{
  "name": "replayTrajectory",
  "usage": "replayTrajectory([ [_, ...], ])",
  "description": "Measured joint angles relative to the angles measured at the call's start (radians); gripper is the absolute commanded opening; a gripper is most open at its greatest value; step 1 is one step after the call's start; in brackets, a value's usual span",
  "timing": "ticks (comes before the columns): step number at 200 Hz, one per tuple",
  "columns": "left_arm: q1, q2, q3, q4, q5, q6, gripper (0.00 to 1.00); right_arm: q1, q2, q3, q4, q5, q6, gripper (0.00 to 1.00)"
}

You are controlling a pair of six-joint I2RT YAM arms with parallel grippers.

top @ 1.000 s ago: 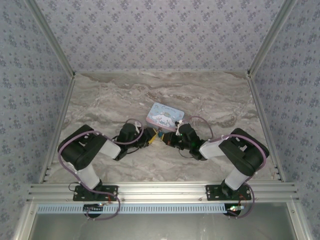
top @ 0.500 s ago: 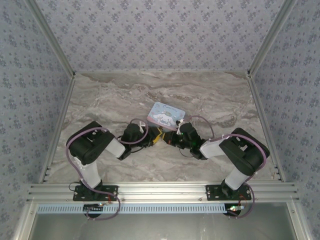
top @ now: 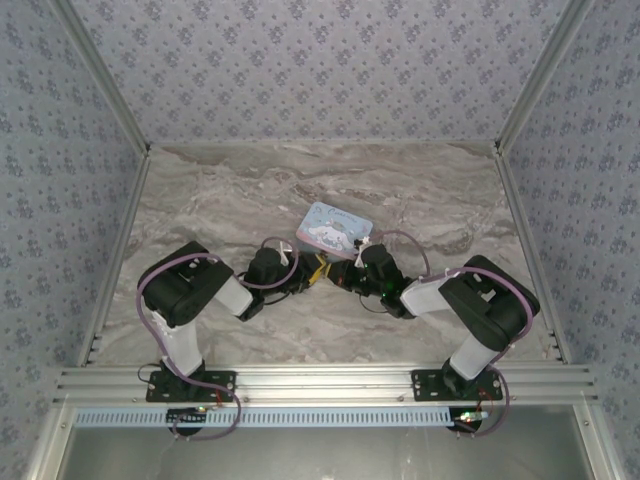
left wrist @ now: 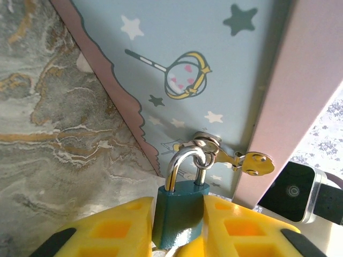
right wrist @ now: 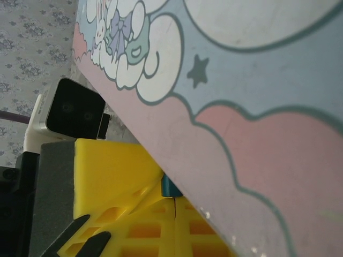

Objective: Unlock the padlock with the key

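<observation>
A small blue padlock point(left wrist: 179, 214) hangs by its metal shackle point(left wrist: 177, 160) from the hasp point(left wrist: 236, 159) of a pastel-blue cartoon tin point(left wrist: 214, 59). My left gripper point(left wrist: 178, 203) is shut on the padlock's body, one yellow finger pressed against each side. My right gripper point(right wrist: 174, 202) is shut, its yellow fingertips meeting just below a sliver of the padlock point(right wrist: 169, 187) under the tin's edge point(right wrist: 257, 176). The key is hidden. From above, both grippers point(top: 308, 272) point(top: 330, 272) meet tip to tip at the tin's near edge point(top: 334, 228).
The tin lies on the marble tabletop point(top: 230, 200) near its middle. Patterned walls close in the back and both sides. A metal rail point(top: 320, 382) runs along the near edge. The right wrist's camera point(left wrist: 292, 193) sits close beside the hasp.
My left arm has slid right towards the tin, and its fingers have closed in on the padlock. The right arm has held still.
</observation>
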Motion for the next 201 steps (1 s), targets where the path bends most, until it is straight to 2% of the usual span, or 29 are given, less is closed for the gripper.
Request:
replayTrajectory([
  [31, -0.002, -0.001, 0.0, 0.002, -0.01, 0.001, 0.18, -0.008, -0.008, 0.0, -0.012, 0.0, 0.007, 0.02],
  [51, -0.007, -0.012, 0.0, -0.01, -0.013, 0.005, 0.16, -0.013, -0.026, 0.0, -0.041, 0.0, 0.005, 0.13],
  [115, -0.009, -0.029, 0.008, -0.036, -0.014, 0.013, 0.14, -0.014, -0.111, -0.004, -0.184, 0.018, -0.072, 0.34],
  [162, -0.009, -0.035, 0.017, -0.059, -0.018, 0.013, 0.14, -0.007, -0.26, -0.004, -0.375, 0.108, -0.28, 0.51],
  [201, -0.013, -0.063, 0.021, -0.104, -0.023, 0.021, 0.14, 0.032, -0.42, 0.003, -0.541, 0.221, -0.537, 0.72],
])
